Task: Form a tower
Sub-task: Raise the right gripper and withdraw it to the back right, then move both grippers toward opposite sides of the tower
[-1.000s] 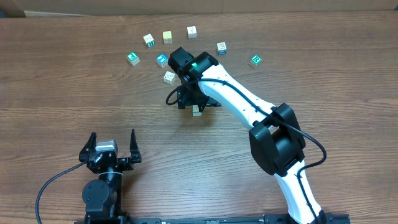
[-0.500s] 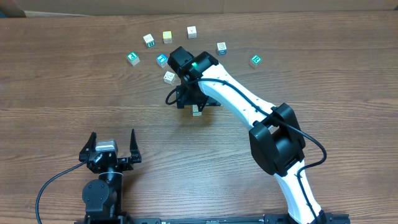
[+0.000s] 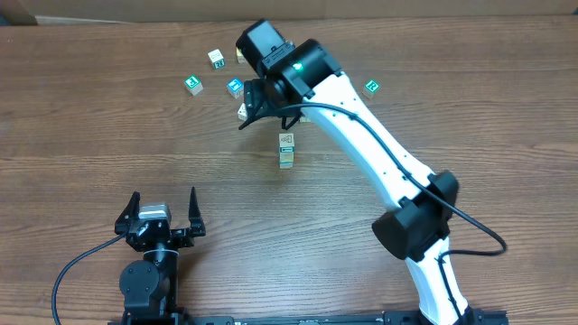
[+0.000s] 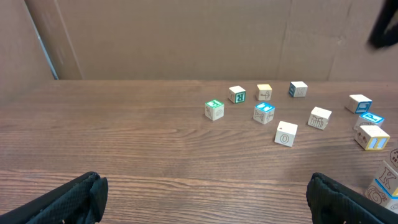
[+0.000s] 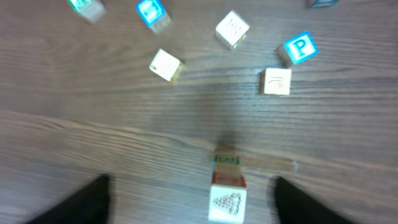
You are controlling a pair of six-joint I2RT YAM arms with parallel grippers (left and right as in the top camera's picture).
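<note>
**Right hand lifts off the stack**

The right hand [image 3: 255,106] has gone up and back, fingers spread, holding nothing. The tower [image 3: 286,150], a narrow stack of pale wooden letter cubes, stands alone mid-bench. Next job, I think: draw the empty right hand away from the tower and close it.

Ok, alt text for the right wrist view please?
A short tower of wooden letter cubes stands low in the frame on a wood-grain table, between the blurred dark fingers, which are spread apart and hold nothing. Several loose cubes lie scattered beyond it, including a blue P cube.
</note>
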